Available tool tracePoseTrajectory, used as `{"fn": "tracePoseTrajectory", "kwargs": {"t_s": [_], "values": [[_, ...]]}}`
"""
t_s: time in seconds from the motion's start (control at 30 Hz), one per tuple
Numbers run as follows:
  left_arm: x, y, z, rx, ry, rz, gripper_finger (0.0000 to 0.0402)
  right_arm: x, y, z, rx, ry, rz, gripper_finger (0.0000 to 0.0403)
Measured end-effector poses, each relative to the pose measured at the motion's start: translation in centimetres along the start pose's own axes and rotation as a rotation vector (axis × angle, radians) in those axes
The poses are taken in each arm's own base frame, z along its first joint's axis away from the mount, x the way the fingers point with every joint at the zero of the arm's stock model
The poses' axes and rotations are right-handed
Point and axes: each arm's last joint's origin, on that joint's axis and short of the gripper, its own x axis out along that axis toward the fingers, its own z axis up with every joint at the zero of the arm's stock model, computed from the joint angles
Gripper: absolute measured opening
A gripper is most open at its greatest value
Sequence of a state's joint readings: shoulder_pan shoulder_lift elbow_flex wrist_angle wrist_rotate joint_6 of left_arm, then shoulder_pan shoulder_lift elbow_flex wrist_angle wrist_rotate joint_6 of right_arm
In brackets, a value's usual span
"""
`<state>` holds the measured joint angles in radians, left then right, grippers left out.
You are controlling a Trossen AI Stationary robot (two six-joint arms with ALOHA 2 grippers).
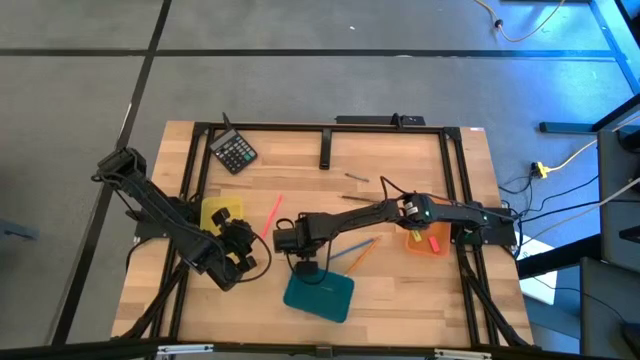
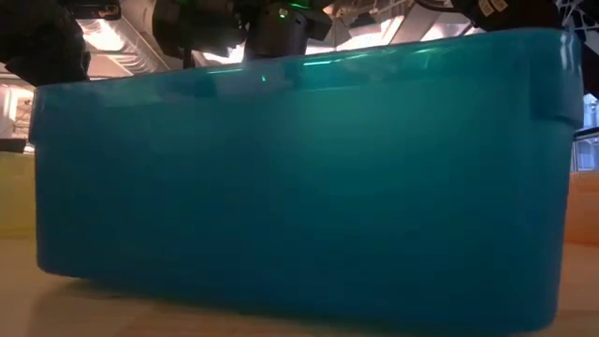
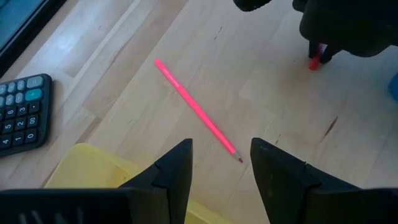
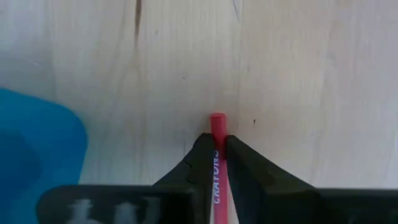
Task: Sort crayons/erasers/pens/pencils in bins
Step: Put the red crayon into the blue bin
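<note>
One crayon (image 4: 217, 124) pinched in right gripper (image 4: 217, 146) above bare table, just beside teal bin (image 4: 31, 155) | step: carrying; next: shift over bin, release | left gripper (image 3: 221, 165) apart, waiting near yellow bin (image 3: 93, 165)

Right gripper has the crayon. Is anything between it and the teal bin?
Nothing visible. The right gripper holds the red crayon over bare wood, and the teal bin sits just beside it with open table between.

Wooden table (image 1: 400, 290): bins (image 1: 320, 294), calculator (image 1: 234, 152), pens (image 1: 271, 219).
</note>
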<state>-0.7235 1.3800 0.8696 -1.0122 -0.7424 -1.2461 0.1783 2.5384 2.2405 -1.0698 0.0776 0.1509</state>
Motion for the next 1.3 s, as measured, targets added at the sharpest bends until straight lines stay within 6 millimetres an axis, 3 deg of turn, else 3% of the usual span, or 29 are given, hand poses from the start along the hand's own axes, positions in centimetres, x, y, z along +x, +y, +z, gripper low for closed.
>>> {"fn": "tracePoseTrajectory", "kwargs": {"t_s": [0.13,0.27,0.47,0.7,0.8,0.97,1.13,1.3], "values": [[0.0,0.0,0.0,0.0,0.0,0.0,0.0156,-0.2,0.0,0.0,0.0,-0.002,0.007,0.001],[0.0,0.0,0.0,0.0,0.0,0.0,0.0156,-0.9,0.9,0.2,-0.044,-0.017,0.02,0.0011],[0.0,0.0,0.0,0.0,0.0,0.0,0.0156,-4.2,3.1,0.8,-0.132,-0.103,0.041,0.0008],[-0.2,-0.1,-0.2,0.01,-0.001,-0.006,0.0156,-7.8,3.5,0.1,-0.135,-0.139,-0.137,0.0023],[-0.2,-0.1,-0.2,0.008,-0.001,-0.008,0.0156,-7.4,2.7,-0.4,-0.099,-0.078,-0.198,0.0037],[-0.2,-0.1,-0.2,0.005,0.008,-0.016,0.0156,-5.2,2.0,-1.0,-0.069,-0.012,-0.201,0.0035],[-0.2,-0.2,-0.2,0.004,0.022,-0.021,0.0156,-2.6,3.1,-1.5,-0.109,-0.008,-0.03,0.0016],[-0.2,-0.2,-0.2,0.0,0.022,-0.023,0.0156,-2.4,5.2,-1.4,-0.186,-0.056,0.123,0.001]]}}
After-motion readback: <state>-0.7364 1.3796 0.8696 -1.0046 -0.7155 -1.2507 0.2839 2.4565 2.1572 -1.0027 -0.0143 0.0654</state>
